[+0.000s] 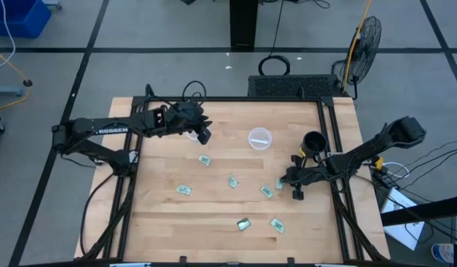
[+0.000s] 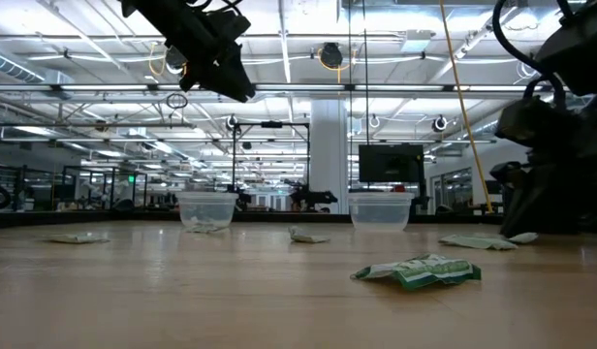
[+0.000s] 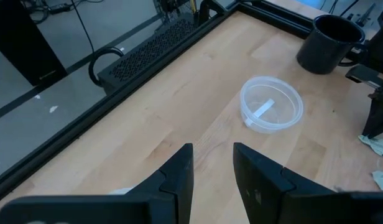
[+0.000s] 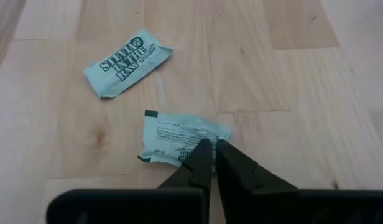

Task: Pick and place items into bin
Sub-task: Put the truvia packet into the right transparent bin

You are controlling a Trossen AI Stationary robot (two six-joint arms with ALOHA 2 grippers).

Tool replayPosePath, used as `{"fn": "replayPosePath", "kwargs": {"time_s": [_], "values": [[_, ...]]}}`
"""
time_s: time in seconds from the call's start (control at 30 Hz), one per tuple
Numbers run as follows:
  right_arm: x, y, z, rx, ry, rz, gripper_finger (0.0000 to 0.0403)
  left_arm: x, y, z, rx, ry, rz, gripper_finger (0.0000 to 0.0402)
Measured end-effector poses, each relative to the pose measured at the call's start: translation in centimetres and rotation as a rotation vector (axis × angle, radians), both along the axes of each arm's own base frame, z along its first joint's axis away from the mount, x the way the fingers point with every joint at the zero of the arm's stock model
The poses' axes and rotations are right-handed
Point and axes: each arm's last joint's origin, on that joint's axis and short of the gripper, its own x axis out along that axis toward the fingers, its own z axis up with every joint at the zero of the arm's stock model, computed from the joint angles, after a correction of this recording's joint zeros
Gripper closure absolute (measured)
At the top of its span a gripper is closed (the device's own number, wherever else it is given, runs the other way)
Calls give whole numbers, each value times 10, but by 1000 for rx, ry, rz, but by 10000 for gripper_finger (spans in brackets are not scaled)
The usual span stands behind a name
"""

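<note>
Wooden table (image 1: pixel 162 222), seven packets (image 1: pixel 243 223), two clear bins (image 1: pixel 260 138), one black cup (image 1: pixel 313 142)

packets (image 1: pixel 205 159): pale green, flat | scattered on table | white strip in clear bin (image 3: pixel 292 94)

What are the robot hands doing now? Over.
Right gripper shut on packet, down on table. Left gripper open, empty, hovering near clear cup. Nothing blocking.

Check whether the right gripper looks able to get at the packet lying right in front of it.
Probably yes: the right gripper already sits at the packet edge, fingers nearly together, with nothing between; the second packet lies apart.
</note>
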Motion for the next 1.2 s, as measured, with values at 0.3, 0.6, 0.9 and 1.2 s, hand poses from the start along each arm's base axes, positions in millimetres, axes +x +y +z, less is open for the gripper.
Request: {"fn": "replayPosePath", "kwargs": {"time_s": [0.3, 0.6, 0.9, 1.2], "values": [[14, 2, 15, -74, -225, -8, 400, 0, 0, 0, 0, -3, 0, 282], [53, -10, 76, -538, -380, -207, 401, 0, 0, 0, -1, -4, 1, 282], [83, -58, 141, -655, -237, -354, 402, 0, 0, 0, -19, -15, 16, 282], [77, -109, 132, -375, -121, -348, 402, 0, 0, 0, -17, -13, 13, 282]]}}
